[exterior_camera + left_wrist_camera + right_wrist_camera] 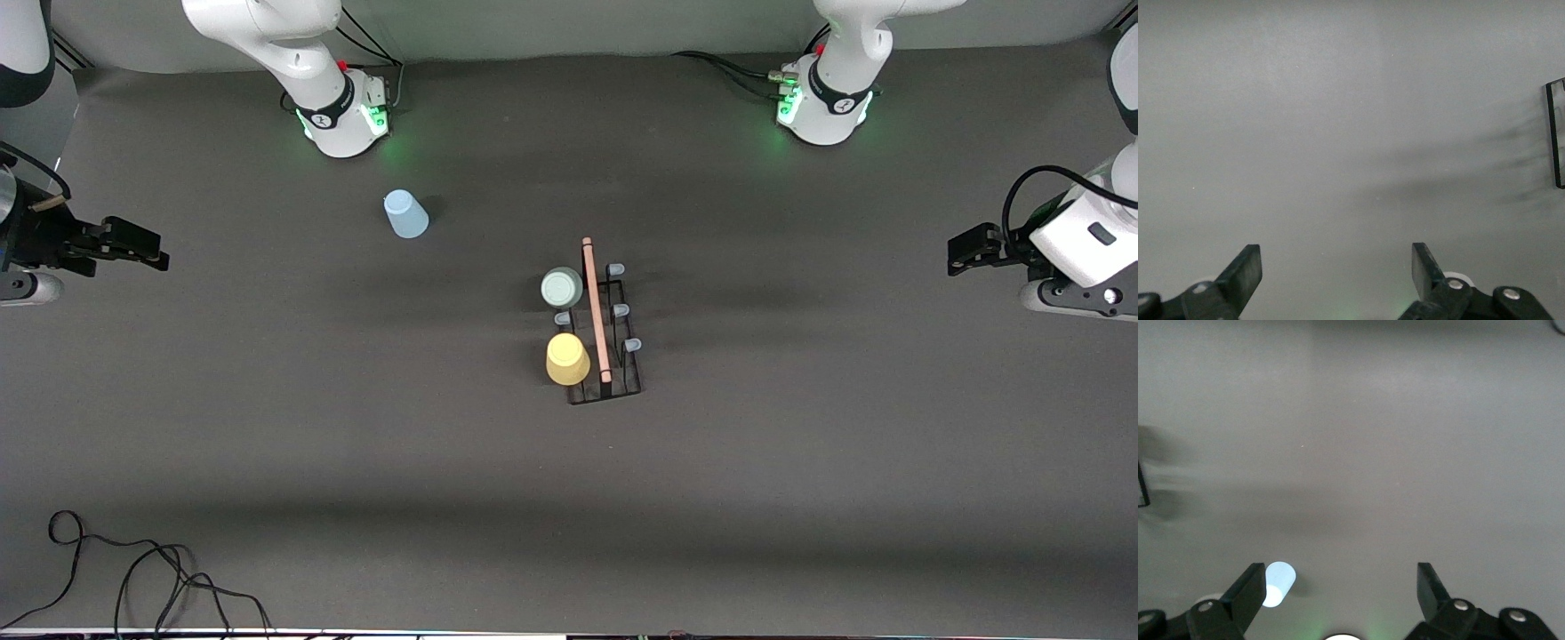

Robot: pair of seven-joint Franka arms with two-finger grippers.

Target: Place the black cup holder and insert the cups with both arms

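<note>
Holder [606,329] sitting mid-table w/ green cup [562,287] & yellow cup [567,358] on pegs; blue cup [405,214] standing apart near right base. Left gripper [1337,267] & right gripper [1341,588] both waiting wide open, empty, at table ends.

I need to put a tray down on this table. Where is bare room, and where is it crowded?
Bare: the wide strip between the black cup holder and the cables, and both table ends under the open left gripper and right gripper. Crowded: around the holder's cups.

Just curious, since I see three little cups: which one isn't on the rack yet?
The light blue cup. It stands alone on the table, toward the right arm's end, while the mint green cup and yellow cup sit on the black cup holder.
</note>
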